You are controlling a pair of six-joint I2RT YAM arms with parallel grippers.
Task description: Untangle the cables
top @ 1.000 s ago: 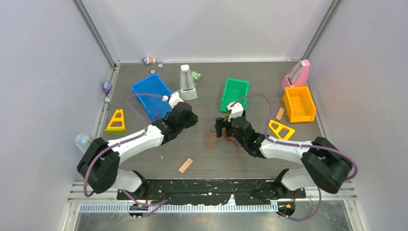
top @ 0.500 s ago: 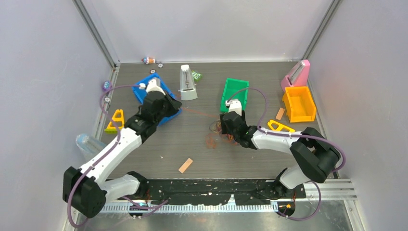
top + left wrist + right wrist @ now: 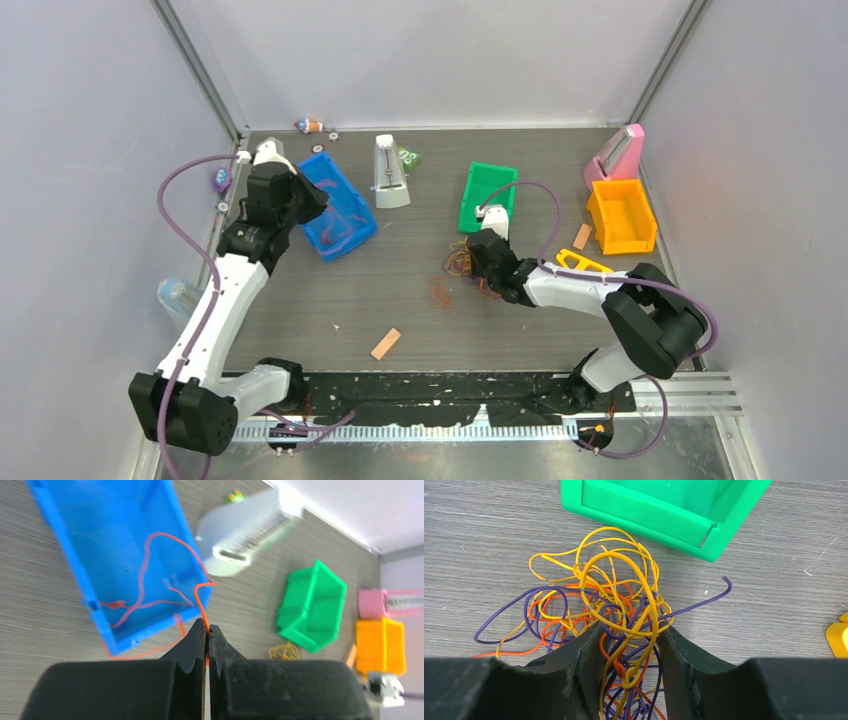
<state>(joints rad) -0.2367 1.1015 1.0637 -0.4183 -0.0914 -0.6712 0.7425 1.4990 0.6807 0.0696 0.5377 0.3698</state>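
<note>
The cables are a tangle (image 3: pixel 616 597) of thin yellow, orange and purple wires on the table just in front of the green bin (image 3: pixel 649 510). My right gripper (image 3: pixel 630 627) is down over the tangle (image 3: pixel 460 262). Its jaws stand partly apart, with several strands between them. My left gripper (image 3: pixel 206 628) is shut on one orange cable (image 3: pixel 197 592). That cable loops into the blue bin (image 3: pixel 50 510) and trails over its near wall. In the top view the left gripper (image 3: pixel 300 195) hovers at the blue bin's (image 3: pixel 352 190) left edge. A small reddish coil (image 3: pixel 440 293) lies apart.
A white metronome-like object (image 3: pixel 388 172) stands between the blue bin and the green bin (image 3: pixel 488 195). At the right are an orange bin (image 3: pixel 622 215), a pink object (image 3: pixel 615 152) and a yellow triangle (image 3: pixel 580 262). A tan wooden stick (image 3: pixel 385 344) lies near the front.
The left arm swung from mid-table to the far left, drawing the orange cable out of the tangle to the blue bin. The right gripper moved onto the tangle and its jaws narrowed.
</note>
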